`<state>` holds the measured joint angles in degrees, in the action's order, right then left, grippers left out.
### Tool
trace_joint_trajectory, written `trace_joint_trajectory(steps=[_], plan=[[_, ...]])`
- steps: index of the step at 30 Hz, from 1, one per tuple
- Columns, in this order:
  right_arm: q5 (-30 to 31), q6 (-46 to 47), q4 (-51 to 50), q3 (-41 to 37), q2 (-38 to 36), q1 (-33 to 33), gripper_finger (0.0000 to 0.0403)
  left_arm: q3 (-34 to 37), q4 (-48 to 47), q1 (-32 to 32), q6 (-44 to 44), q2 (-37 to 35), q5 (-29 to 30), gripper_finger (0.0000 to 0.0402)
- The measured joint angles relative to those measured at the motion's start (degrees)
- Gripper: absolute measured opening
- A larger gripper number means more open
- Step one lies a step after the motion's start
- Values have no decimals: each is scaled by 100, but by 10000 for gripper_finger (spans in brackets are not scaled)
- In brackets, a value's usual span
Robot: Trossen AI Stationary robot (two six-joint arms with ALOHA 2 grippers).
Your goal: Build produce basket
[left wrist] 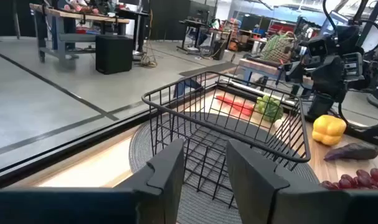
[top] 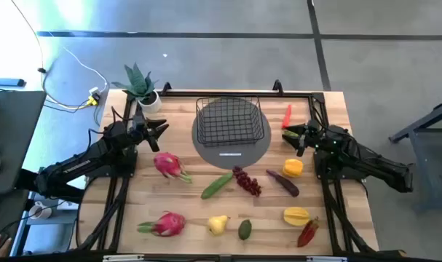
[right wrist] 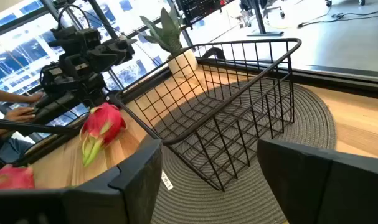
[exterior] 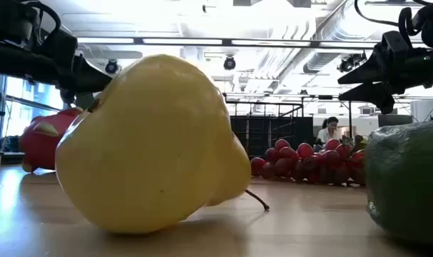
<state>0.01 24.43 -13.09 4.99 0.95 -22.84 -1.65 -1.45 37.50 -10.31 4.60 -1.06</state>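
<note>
Empty black wire basket (top: 229, 120) sits upright (on a mat), produce (top: 246, 180) scattered in front.

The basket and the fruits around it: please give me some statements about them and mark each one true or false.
1. The basket is empty. True.
2. The basket stands on a round grey mat. True.
3. The left gripper holds a dragon fruit. False: it is open and empty, beside the basket; both dragon fruits lie on the table.
4. The red grapes are inside the basket. False: they lie on the table in front of the mat.
5. The right gripper is open and holds nothing. True.
6. The pear lies beside the plant. False: it is at the table's near edge, between a dragon fruit and the avocado.
</note>
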Motion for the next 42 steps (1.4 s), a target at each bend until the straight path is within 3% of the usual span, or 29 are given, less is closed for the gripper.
trace_joint_trajectory(steps=[42], plan=[[0, 0, -1, -2, 0, -1, 243, 0, 2, 0, 0, 0, 2, 110]])
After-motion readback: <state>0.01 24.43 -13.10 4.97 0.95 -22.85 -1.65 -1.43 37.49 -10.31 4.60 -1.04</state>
